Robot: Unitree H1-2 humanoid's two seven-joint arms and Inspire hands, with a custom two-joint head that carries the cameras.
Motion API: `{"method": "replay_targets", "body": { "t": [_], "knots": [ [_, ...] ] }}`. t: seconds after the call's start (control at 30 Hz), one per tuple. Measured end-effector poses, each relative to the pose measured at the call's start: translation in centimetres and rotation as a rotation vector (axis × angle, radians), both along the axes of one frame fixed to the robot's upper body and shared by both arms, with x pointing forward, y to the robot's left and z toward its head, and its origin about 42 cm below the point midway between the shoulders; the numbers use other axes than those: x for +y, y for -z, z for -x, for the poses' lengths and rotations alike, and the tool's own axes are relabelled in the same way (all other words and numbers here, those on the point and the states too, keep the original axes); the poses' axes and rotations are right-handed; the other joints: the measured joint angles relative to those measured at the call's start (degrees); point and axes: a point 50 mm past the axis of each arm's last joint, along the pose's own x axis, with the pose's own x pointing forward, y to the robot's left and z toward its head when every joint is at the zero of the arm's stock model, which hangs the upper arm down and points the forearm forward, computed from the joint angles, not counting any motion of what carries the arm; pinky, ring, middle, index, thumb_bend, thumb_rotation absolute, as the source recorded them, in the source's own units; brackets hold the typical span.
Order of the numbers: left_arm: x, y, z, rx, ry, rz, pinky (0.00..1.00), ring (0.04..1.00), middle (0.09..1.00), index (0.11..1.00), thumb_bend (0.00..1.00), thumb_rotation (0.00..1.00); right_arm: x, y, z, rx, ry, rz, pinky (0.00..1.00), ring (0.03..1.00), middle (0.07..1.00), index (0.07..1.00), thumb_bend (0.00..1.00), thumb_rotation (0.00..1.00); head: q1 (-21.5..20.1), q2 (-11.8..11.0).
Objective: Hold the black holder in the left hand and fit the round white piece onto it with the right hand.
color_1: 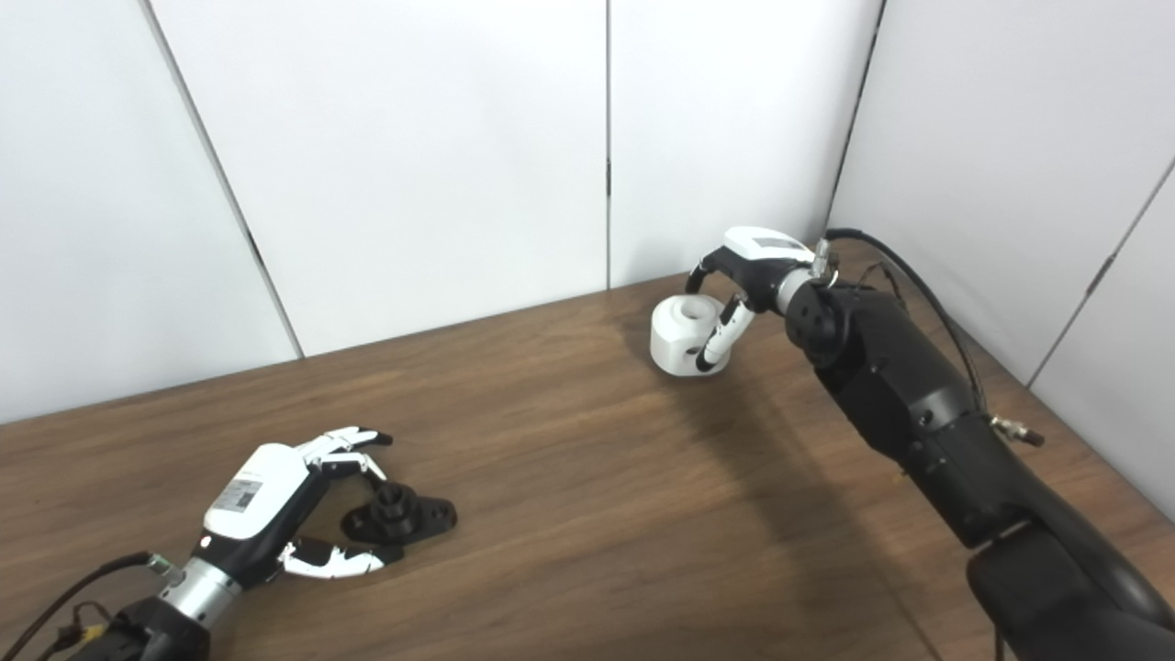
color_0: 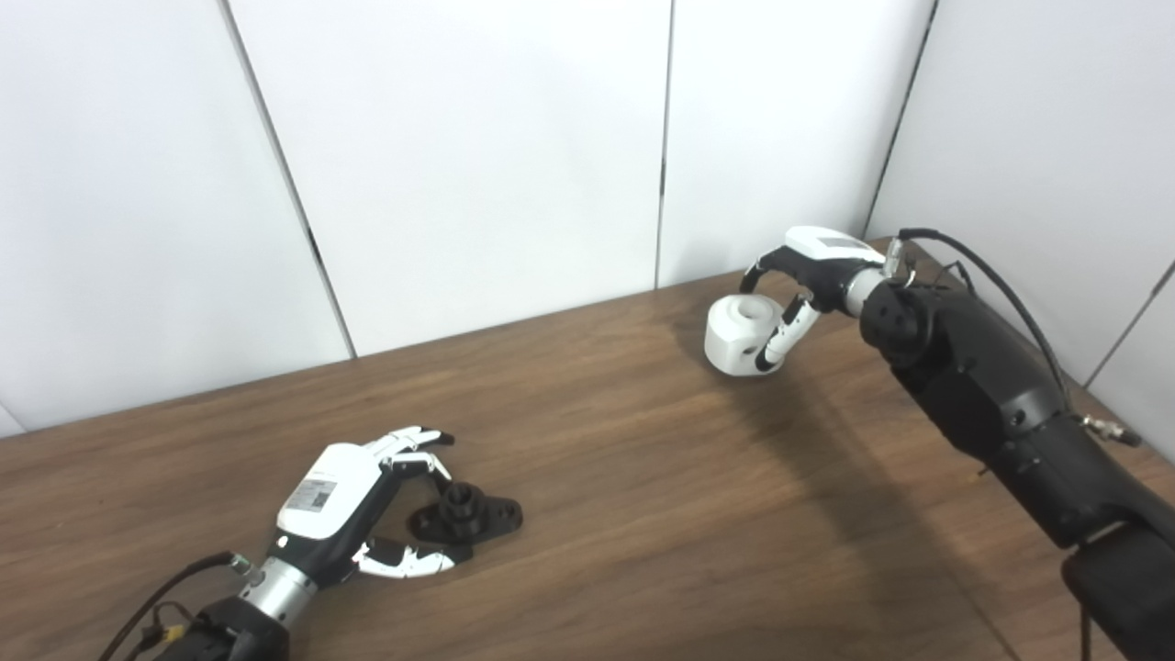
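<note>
Left hand [color_0: 353, 500]: near left, fingers apart around the black holder [color_0: 466, 515], not clamped.
Black holder: flat on the table [color_0: 643, 514].
Right hand [color_0: 808, 275]: far right, fingers curled against the round white piece [color_0: 742, 336].
Round white piece: resting on the table, well apart from holder.

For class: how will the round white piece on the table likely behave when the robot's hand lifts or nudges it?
The round white piece looks rigid, so it should not flex. Its curved side may let it roll if tipped. Its smooth surface could slip between the fingers of the right hand around it.
</note>
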Motion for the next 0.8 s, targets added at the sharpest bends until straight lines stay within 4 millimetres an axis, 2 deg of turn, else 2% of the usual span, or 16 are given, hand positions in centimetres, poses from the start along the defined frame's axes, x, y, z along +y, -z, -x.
{"method": "replay_targets", "body": {
  "t": [0.47, 0.5, 0.53, 0.57, 0.8],
  "knots": [
    [0.63, -0.25, 0.21, 0.004, 0.004, -0.016, 0.71, 0.861, 0.836, 0.530, 0.95, 0.25, 0.20, -0.28, 0.15, -0.008, -0.011, 0.002, 0.81, 0.843, 0.818, 0.595, 0.85, 0.15, 0.17, 0.62],
    [0.63, -0.25, 0.21, 0.003, 0.004, -0.016, 0.71, 0.860, 0.835, 0.531, 0.95, 0.25, 0.24, -0.28, 0.17, -0.010, -0.014, 0.003, 0.82, 0.838, 0.811, 0.544, 0.69, 0.15, 0.17, 0.62],
    [0.63, -0.25, 0.21, 0.003, 0.005, -0.017, 0.70, 0.860, 0.835, 0.531, 0.95, 0.26, 0.26, -0.27, 0.18, -0.012, -0.019, 0.005, 0.82, 0.835, 0.807, 0.512, 0.59, 0.14, 0.17, 0.62],
    [0.63, -0.25, 0.21, 0.003, 0.005, -0.017, 0.71, 0.861, 0.836, 0.531, 0.94, 0.26, 0.28, -0.26, 0.19, -0.015, -0.025, 0.007, 0.82, 0.830, 0.800, 0.500, 0.56, 0.14, 0.17, 0.62],
    [0.66, -0.26, 0.21, 0.003, 0.003, -0.016, 0.71, 0.861, 0.837, 0.526, 0.95, 0.25, 0.30, -0.03, 0.35, -0.057, -0.053, 0.019, 0.81, 0.803, 0.749, 0.483, 0.52, 0.13, 0.17, 0.79]
  ]
}}
